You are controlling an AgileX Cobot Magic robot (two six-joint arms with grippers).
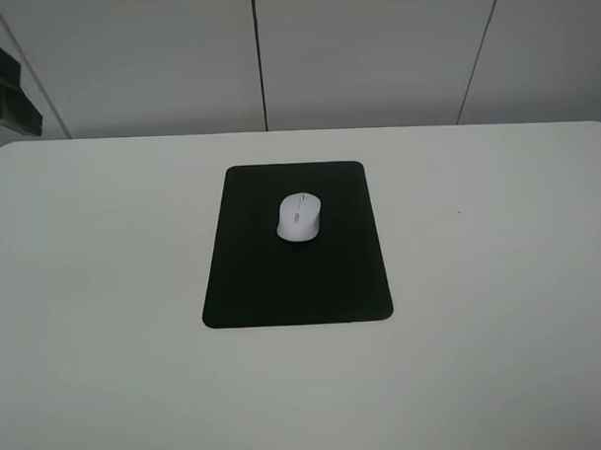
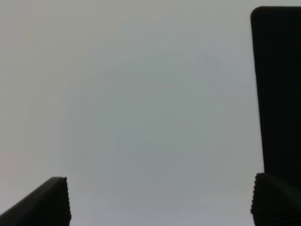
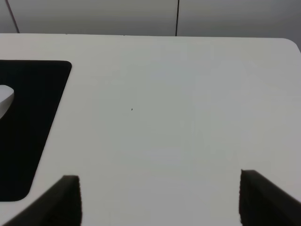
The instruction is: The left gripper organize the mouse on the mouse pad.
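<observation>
The white mouse (image 1: 299, 217) sat on the black mouse pad (image 1: 273, 285), in its far half and near the middle across, well inside every edge. The pad lay flat at the centre of the white worktop (image 1: 502, 327). My left hand (image 2: 160, 202) hung over bare worktop with its fingers (image 2: 51, 202) spread wide, gripping nothing, one edge of the pad showing beside it. My right hand (image 3: 160, 200) was likewise spread and empty above the worktop on the other side, with the pad's corner and a sliver of the mouse at the border of its camera.
</observation>
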